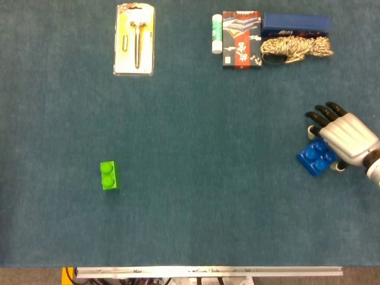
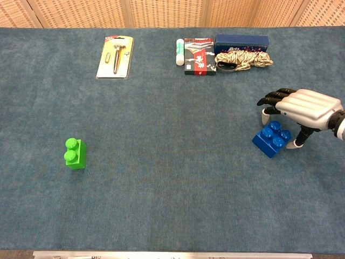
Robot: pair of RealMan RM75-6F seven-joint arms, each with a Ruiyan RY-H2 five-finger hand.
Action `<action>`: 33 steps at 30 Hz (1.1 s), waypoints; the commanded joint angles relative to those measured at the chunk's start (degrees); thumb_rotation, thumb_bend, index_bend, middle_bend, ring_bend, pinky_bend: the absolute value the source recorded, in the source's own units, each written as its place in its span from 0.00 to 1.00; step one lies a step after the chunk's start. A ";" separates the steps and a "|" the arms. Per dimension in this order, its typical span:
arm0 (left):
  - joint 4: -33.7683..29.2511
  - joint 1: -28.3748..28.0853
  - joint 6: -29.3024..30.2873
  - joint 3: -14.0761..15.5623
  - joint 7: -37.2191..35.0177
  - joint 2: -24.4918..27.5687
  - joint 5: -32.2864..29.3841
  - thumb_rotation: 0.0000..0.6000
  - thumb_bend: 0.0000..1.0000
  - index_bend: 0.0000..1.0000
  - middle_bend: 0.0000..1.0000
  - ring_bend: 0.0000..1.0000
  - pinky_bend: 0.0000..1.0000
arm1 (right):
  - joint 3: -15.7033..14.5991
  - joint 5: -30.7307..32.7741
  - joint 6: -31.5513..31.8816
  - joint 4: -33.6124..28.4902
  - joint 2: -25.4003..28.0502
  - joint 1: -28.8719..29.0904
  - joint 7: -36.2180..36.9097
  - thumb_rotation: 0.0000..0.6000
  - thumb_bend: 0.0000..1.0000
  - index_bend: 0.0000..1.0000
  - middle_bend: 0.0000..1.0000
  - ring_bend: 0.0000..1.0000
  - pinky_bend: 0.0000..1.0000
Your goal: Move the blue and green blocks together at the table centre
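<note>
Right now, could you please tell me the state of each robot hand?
Left robot hand: not in view.
Right robot hand: open, fingers spread over the blue studded plastic block, not gripping.

Even, diffuse overhead light is covering the table (image 1: 196, 196) in both views; nothing is glaring. Soft, short shadows are sitting tight under the right hand (image 2: 308, 106). Both pictures are staying sharp to the table's edges, with faint grain showing on the cloth.
</note>
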 commanded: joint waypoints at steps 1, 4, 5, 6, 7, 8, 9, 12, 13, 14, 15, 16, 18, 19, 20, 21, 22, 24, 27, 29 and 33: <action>0.01 0.01 -0.01 0.00 -0.04 0.02 -0.01 1.00 0.00 0.46 0.40 0.28 0.45 | -0.11 -0.29 0.53 0.56 -0.50 -0.07 0.44 1.00 0.04 0.45 0.12 0.02 0.07; 0.02 0.02 -0.02 -0.03 -0.11 0.03 -0.03 1.00 0.00 0.46 0.40 0.28 0.45 | -0.24 -0.63 1.29 1.18 -1.03 -0.26 1.09 1.00 0.04 0.51 0.13 0.02 0.07; 0.04 0.01 -0.05 -0.03 -0.11 0.03 -0.04 1.00 0.00 0.46 0.40 0.28 0.45 | -0.29 -0.76 1.57 1.37 -1.19 -0.34 1.43 1.00 0.04 0.52 0.13 0.02 0.07; 0.05 0.01 -0.07 -0.03 -0.09 0.03 -0.06 1.00 0.00 0.46 0.40 0.28 0.45 | -0.33 -0.86 1.76 1.48 -1.28 -0.40 1.69 1.00 0.04 0.54 0.13 0.02 0.07; 0.06 0.00 -0.09 -0.03 -0.07 0.03 -0.07 1.00 0.00 0.46 0.40 0.28 0.45 | -0.36 -0.94 1.97 1.57 -1.35 -0.46 1.97 1.00 0.04 0.55 0.13 0.02 0.07; 0.06 0.00 -0.12 -0.02 -0.03 0.01 -0.08 1.00 0.00 0.46 0.40 0.28 0.45 | -0.39 -1.00 2.19 1.61 -1.40 -0.54 2.24 1.00 0.04 0.56 0.13 0.02 0.07; 0.06 0.00 -0.13 0.00 0.00 0.00 -0.06 1.00 0.00 0.46 0.40 0.28 0.45 | -0.40 -1.04 2.50 1.58 -1.45 -0.66 2.59 1.00 0.04 0.57 0.13 0.02 0.07; 0.04 0.00 -0.15 0.03 0.06 0.01 0.00 1.00 0.00 0.46 0.40 0.28 0.45 | -0.12 -0.43 3.49 1.06 -1.56 -1.18 3.25 1.00 0.04 0.57 0.13 0.02 0.07; 0.04 -0.01 -0.17 0.05 0.08 0.02 0.02 1.00 0.00 0.46 0.40 0.28 0.45 | 0.00 -0.16 3.81 0.79 -1.59 -1.35 3.31 1.00 0.04 0.57 0.13 0.02 0.07; 0.06 -0.02 -0.19 0.08 0.16 0.02 0.08 1.00 0.00 0.46 0.40 0.28 0.45 | 0.12 0.14 4.05 0.46 -1.57 -1.49 3.37 1.00 0.04 0.57 0.13 0.02 0.07; 0.13 -0.05 -0.22 0.17 0.39 0.04 0.23 1.00 0.00 0.46 0.40 0.28 0.45 | 0.27 0.52 4.26 -0.05 -1.52 -1.63 3.53 1.00 0.04 0.57 0.13 0.02 0.07; 0.17 -0.06 -0.22 0.22 0.56 0.03 0.33 1.00 0.00 0.46 0.40 0.28 0.45 | 0.39 0.79 4.34 -0.48 -1.46 -1.68 3.74 1.00 0.04 0.57 0.13 0.02 0.07; 0.17 -0.10 -0.30 0.31 0.76 0.00 0.46 1.00 0.00 0.46 0.40 0.28 0.45 | 0.72 1.67 4.09 -1.70 -1.14 -1.64 4.35 1.00 0.04 0.57 0.13 0.02 0.07; 0.17 -0.13 -0.32 0.33 0.85 0.01 0.53 1.00 0.00 0.46 0.40 0.28 0.45 | 0.92 2.22 3.88 -2.35 -0.94 -1.57 4.54 1.00 0.04 0.57 0.13 0.02 0.07; 0.18 -0.16 -0.32 0.33 0.93 0.04 0.61 1.00 0.00 0.46 0.40 0.28 0.45 | 1.16 2.83 3.66 -3.06 -0.71 -1.47 4.59 1.00 0.04 0.57 0.13 0.02 0.07; 0.19 -0.21 -0.33 0.33 0.95 0.11 0.70 1.00 0.00 0.46 0.40 0.28 0.45 | 1.53 3.84 3.38 -4.08 -0.39 -1.33 4.28 1.00 0.04 0.57 0.13 0.02 0.07; 0.20 -0.23 -0.29 0.33 0.93 0.18 0.84 1.00 0.00 0.46 0.40 0.28 0.45 | 1.83 4.75 3.22 -4.88 -0.17 -1.22 3.71 1.00 0.04 0.57 0.13 0.02 0.07; 0.42 -0.26 -0.18 0.38 0.93 0.40 1.20 1.00 0.00 0.46 0.40 0.28 0.45 | 2.54 6.96 3.14 -6.78 0.20 -0.92 1.42 1.00 0.04 0.57 0.13 0.02 0.07; 1.20 -0.22 0.27 0.38 0.67 0.83 1.82 1.00 0.00 0.46 0.38 0.28 0.45 | 3.55 10.44 3.69 -9.40 0.14 -0.49 -2.75 1.00 0.04 0.57 0.13 0.02 0.07; 1.71 -0.16 0.29 0.55 0.37 1.38 2.19 1.00 0.00 0.46 0.38 0.28 0.45 | 4.09 13.03 3.84 -11.14 0.00 0.01 -5.60 1.00 0.04 0.57 0.13 0.02 0.07; 2.58 -0.14 0.11 1.02 -0.28 2.51 3.08 1.00 0.00 0.46 0.38 0.28 0.45 | 4.90 18.23 4.10 -14.02 -0.32 1.40 -10.99 1.00 0.04 0.57 0.13 0.01 0.07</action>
